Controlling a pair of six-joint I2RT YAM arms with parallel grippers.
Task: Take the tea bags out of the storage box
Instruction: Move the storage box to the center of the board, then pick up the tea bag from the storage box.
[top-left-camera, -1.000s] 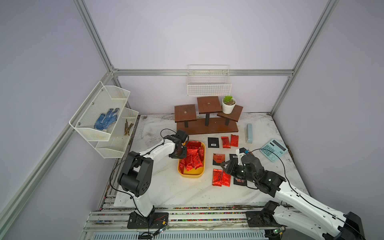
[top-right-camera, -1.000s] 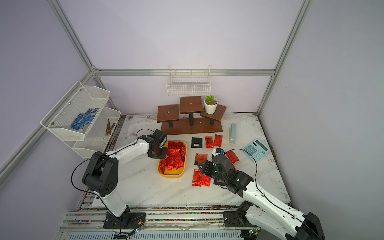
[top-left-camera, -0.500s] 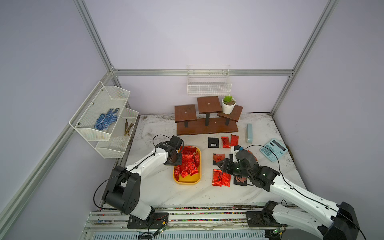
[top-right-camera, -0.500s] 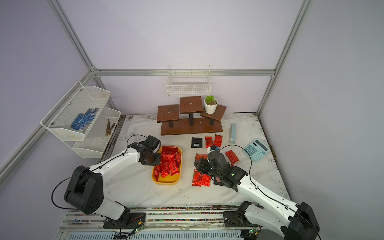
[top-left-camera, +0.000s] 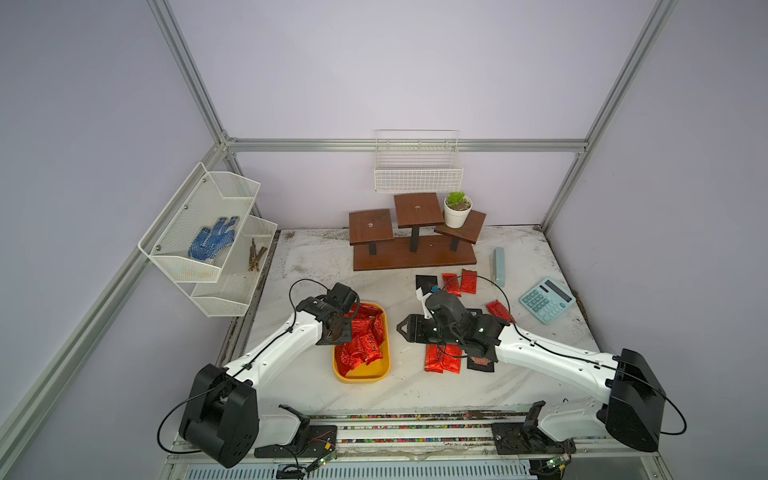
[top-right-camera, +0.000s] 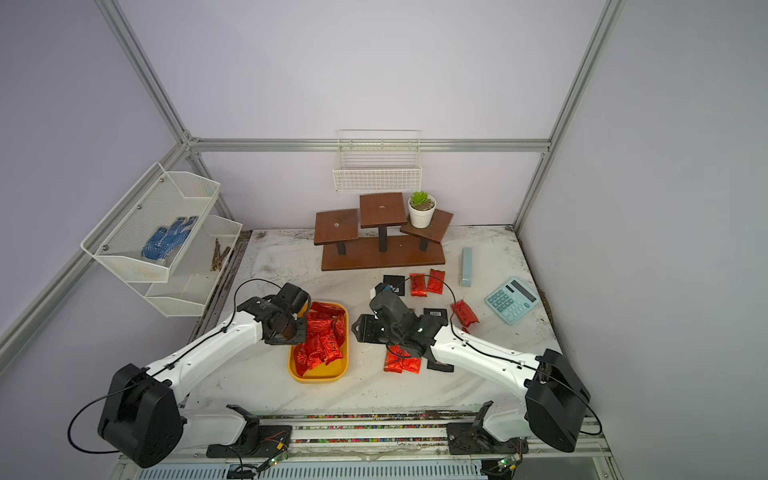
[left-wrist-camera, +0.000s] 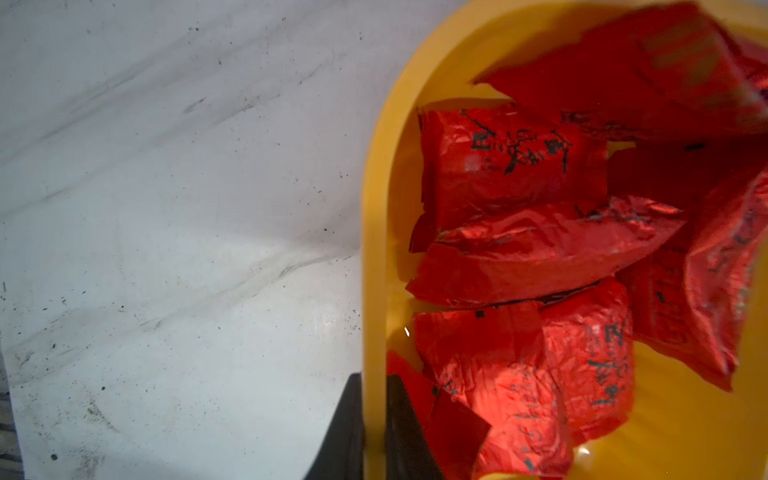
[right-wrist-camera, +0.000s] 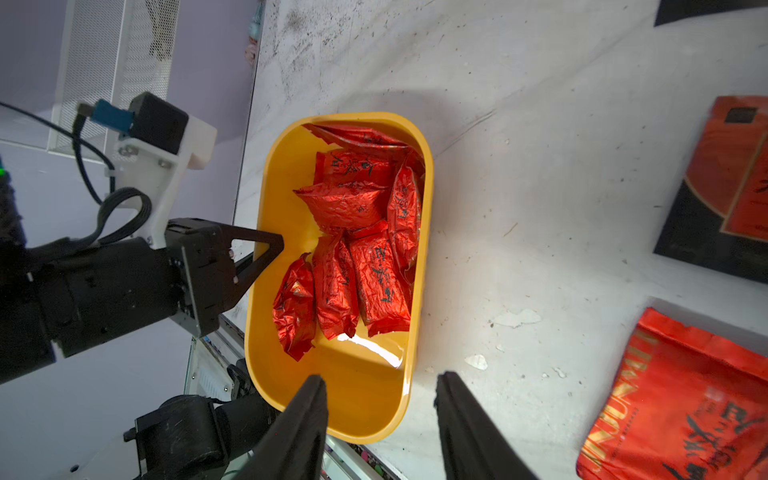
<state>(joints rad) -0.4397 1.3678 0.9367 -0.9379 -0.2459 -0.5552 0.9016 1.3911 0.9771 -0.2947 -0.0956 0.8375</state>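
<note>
The left claw (left-wrist-camera: 374, 409) is pinched narrow on the left wall of the shallow yellow plastic tray with rounded corners (top-left-camera: 362, 373), one finger outside and one inside. The tray lies on the white marbled bench (top-left-camera: 316, 266), left of its middle and toward the front edge. Crinkled red foil sachets (top-left-camera: 365, 340) are piled inside it. Just beside the tray's right wall hangs the right claw (right-wrist-camera: 382, 379), jaws wide and holding nothing. More red sachets (top-left-camera: 468, 281) and flat black square sachets (top-left-camera: 424, 282) lie further right.

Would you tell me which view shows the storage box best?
The right wrist view: nearly the whole storage box, close up. The left wrist view shows only part; both top views show it small, partly hidden.
</note>
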